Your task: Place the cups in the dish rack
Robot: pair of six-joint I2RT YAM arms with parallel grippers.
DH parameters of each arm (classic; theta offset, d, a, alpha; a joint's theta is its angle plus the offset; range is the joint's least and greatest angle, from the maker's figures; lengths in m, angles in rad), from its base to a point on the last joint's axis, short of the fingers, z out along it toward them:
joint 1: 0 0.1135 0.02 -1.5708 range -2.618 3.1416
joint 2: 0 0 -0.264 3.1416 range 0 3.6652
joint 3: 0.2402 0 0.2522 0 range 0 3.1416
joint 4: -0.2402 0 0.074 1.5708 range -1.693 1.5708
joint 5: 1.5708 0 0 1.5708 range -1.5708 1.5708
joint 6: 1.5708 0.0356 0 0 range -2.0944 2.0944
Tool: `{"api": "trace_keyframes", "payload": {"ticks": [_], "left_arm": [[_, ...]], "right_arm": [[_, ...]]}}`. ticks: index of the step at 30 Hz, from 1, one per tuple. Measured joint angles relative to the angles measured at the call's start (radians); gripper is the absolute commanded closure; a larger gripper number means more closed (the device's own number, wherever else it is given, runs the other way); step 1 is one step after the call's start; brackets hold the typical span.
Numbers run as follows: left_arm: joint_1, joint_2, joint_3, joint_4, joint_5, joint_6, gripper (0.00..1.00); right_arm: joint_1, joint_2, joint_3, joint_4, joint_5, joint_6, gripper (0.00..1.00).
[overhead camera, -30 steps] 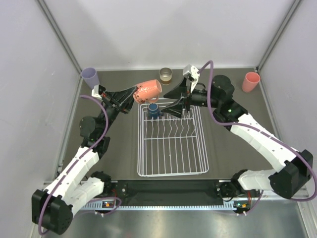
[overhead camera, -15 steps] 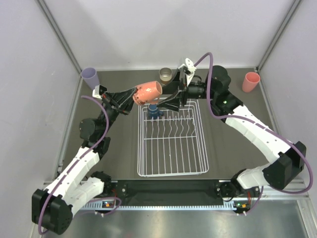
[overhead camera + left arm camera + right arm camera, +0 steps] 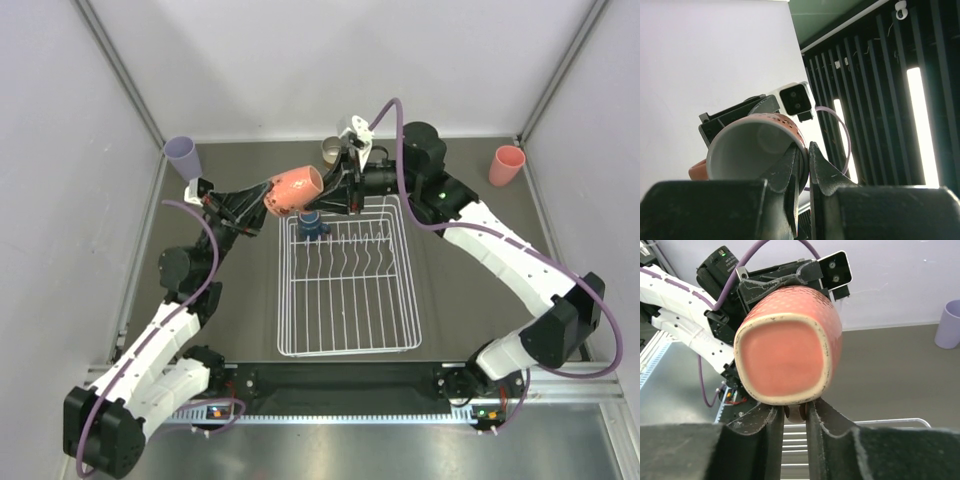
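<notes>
A terracotta-orange mug hangs on its side above the far end of the white wire dish rack. My left gripper is shut on the mug's rim, one finger inside and one outside. My right gripper meets the mug from the other side. Its jaws are shut on the mug's handle, under the base. A dark blue mug stands in the rack's far left corner. On the table stand a lavender tumbler, a brownish cup and a pink tumbler.
The rack's row of upright tines runs across its middle. Grey walls close in the table at the left, right and back. The lavender tumbler also shows at the right edge of the right wrist view.
My right gripper has swung left from over the rack to the mug and closed on its handle. The left gripper has kept its hold and barely moved.
</notes>
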Motion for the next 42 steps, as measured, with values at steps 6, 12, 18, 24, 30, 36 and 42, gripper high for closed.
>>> {"api": "trace_keyframes", "payload": {"ticks": [6, 12, 18, 24, 30, 36, 42], "left_arm": [[0.002, -0.01, -0.024, 0.018, -0.013, -0.018, 1.0], [0.002, -0.01, -0.037, 0.032, -0.017, -0.021, 1.0], [0.003, -0.014, -0.051, 0.043, -0.028, -0.022, 0.98], [0.003, -0.068, -0.11, 0.037, -0.061, -0.025, 0.9], [-0.004, -0.097, -0.124, -0.011, -0.046, -0.016, 0.34], [-0.007, -0.115, -0.124, -0.076, -0.03, -0.017, 0.26], [-0.007, -0.127, -0.123, -0.116, -0.018, -0.012, 0.24]], "right_arm": [[0.011, 0.018, 0.049, -0.092, -0.001, -0.082, 0.84], [0.016, 0.028, 0.077, -0.155, 0.009, -0.117, 1.0], [0.026, 0.035, 0.089, -0.175, 0.026, -0.13, 1.0], [0.051, 0.035, 0.084, -0.197, 0.073, -0.148, 1.0], [0.069, 0.031, 0.051, -0.169, 0.09, -0.109, 1.0], [0.076, 0.031, 0.034, -0.164, 0.09, -0.08, 1.0], [0.076, 0.025, 0.033, -0.167, 0.093, -0.074, 1.0]]}}
